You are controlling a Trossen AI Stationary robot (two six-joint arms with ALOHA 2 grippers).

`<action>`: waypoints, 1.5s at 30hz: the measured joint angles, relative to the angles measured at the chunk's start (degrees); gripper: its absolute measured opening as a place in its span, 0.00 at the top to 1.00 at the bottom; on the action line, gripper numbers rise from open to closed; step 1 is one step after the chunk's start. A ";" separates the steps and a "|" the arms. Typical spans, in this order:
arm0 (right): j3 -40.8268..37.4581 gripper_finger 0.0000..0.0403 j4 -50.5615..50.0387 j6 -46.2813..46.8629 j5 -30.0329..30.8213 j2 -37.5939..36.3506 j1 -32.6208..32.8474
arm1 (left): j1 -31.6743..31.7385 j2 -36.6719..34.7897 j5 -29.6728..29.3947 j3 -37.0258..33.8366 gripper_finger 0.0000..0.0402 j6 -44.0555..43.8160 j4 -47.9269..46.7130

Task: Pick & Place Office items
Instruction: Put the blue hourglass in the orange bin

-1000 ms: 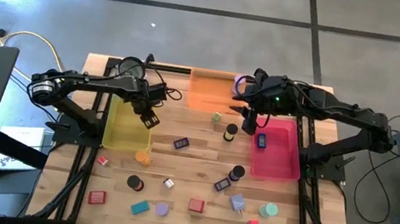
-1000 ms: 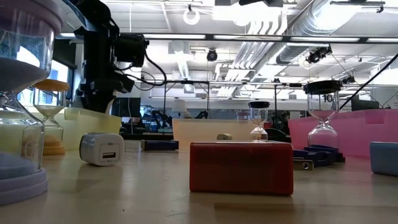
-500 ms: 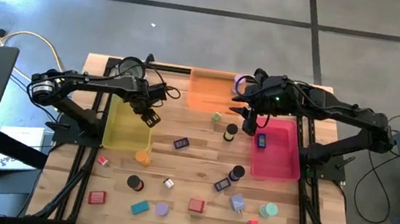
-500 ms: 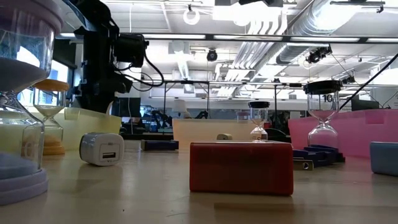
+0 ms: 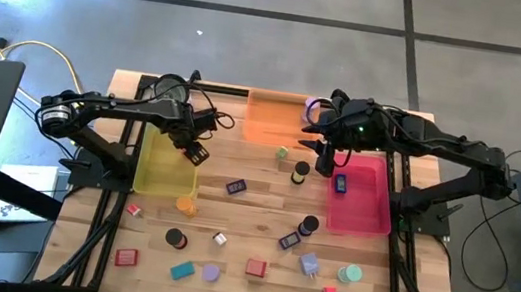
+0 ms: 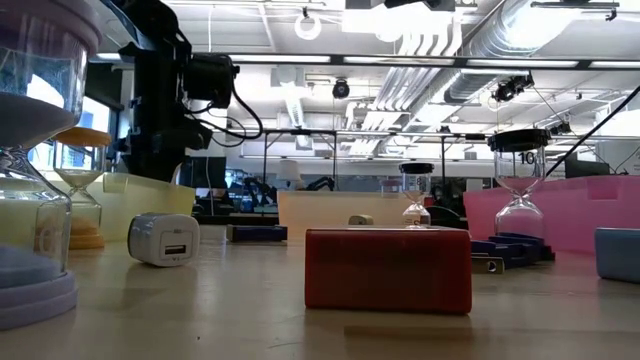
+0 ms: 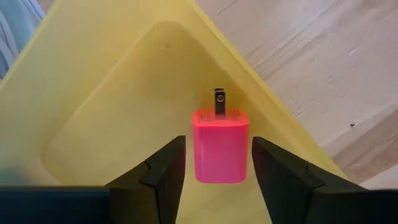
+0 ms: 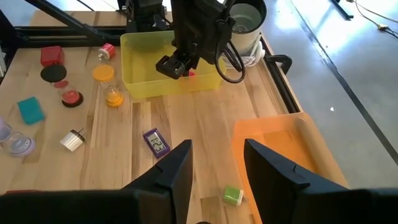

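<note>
My left gripper [image 5: 194,150] points down over the yellow tray [image 5: 163,158], at its far right corner. In the left wrist view its fingers [image 7: 163,171] stand open on either side of a pink plug block [image 7: 220,146], with a thin gap on each side. The block lies flat on the tray floor [image 7: 112,124], its prong toward the corner. My right gripper [image 5: 322,159] hangs open and empty [image 8: 217,168] above the table between the orange tray [image 5: 274,118] and the pink tray [image 5: 360,194]. Other office items are scattered over the near half of the table.
A dark blue item [image 5: 340,184] lies in the pink tray. Loose on the wood are an orange hourglass [image 5: 186,204], black cylinders [image 5: 309,225], red blocks [image 5: 127,258], a teal block [image 5: 182,271] and a small clock [image 8: 156,141]. A green piece [image 8: 232,195] lies beside the orange tray.
My left gripper has rolled a little about its downward-pointing line while staying over the yellow tray's far right corner. My right arm has kept still.
</note>
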 joint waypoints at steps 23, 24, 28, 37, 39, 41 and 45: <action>0.00 0.67 -1.14 1.84 -9.66 -0.01 0.22 | -0.49 -5.82 7.87 10.51 0.22 -3.87 -16.87; 0.00 0.67 -1.89 2.22 -10.99 -0.20 0.46 | -1.16 -6.92 7.66 11.60 0.22 -4.69 -17.10; 0.02 0.67 -4.24 5.76 -13.11 -0.71 1.34 | -4.51 -11.24 7.51 14.68 0.22 -9.21 -17.05; 0.02 0.66 -13.71 11.24 -15.95 -0.90 6.10 | -15.26 -17.98 7.21 15.32 0.22 -22.04 -16.31; 0.02 0.63 -13.72 14.07 -15.55 -0.90 7.29 | -18.12 -18.25 5.45 15.32 0.22 -24.54 -16.32; 0.02 0.58 -13.02 17.62 -15.38 -0.90 8.27 | -20.82 -18.22 3.56 15.32 0.22 -27.20 -16.31; 0.02 0.45 -12.94 22.17 -16.17 -0.90 9.16 | -25.67 -17.78 2.13 15.32 0.22 -31.13 -16.28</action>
